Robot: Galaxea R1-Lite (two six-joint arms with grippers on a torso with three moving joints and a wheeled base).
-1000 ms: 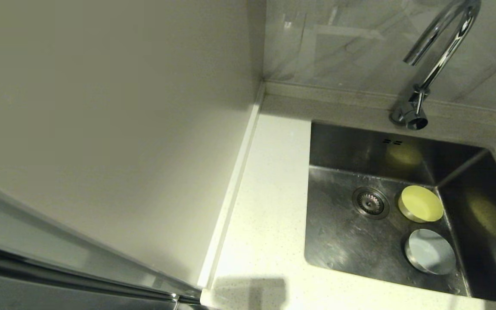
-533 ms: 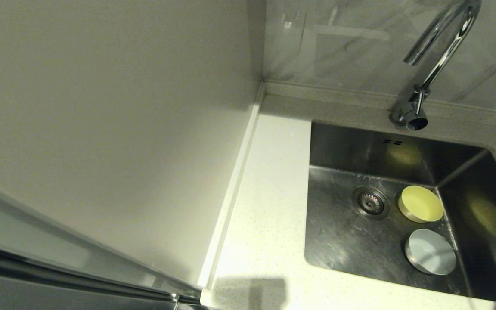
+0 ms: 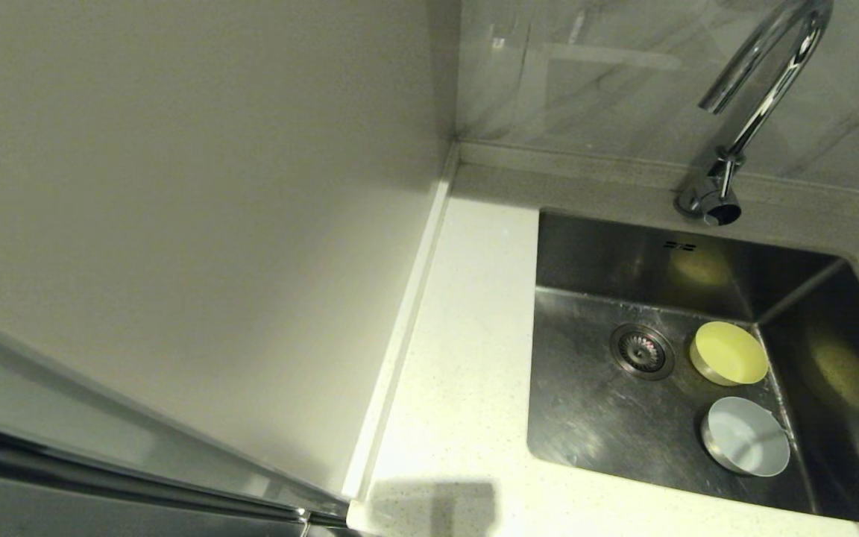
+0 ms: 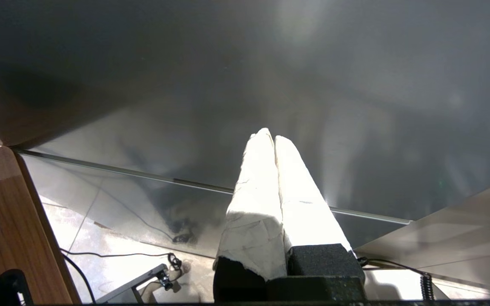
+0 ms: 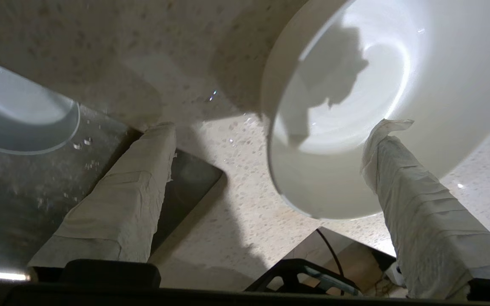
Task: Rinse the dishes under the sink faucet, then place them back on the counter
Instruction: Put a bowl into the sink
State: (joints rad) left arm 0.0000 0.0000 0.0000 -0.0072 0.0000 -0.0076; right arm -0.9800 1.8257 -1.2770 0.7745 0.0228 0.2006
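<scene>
Right gripper [image 5: 270, 127] hangs over the counter [image 5: 236, 204] beside the sink [image 3: 586, 418], its two wrapped fingers [image 5: 126, 195] spread wide and gripping nothing. A white bowl [image 5: 381, 102] stands on the speckled stone in front of them; one finger crosses in front of its rim and the other sits well off to the side, so the bowl is free, though I cannot tell whether that finger brushes it. Down in the steel basin two more bowls wait near the drain strainer [image 3: 641, 350]: a yellow bowl [image 3: 729, 353] beside it and a pale grey bowl [image 3: 746, 445] nearer the front wall. No water runs from the faucet [image 3: 761, 89].

My read is that the arm is reaching down to grasp the white bowl. Next it needs to close its fingers on that rim. The left gripper [image 4: 270, 136] is parked away from the sink, fingers pressed together.
</scene>
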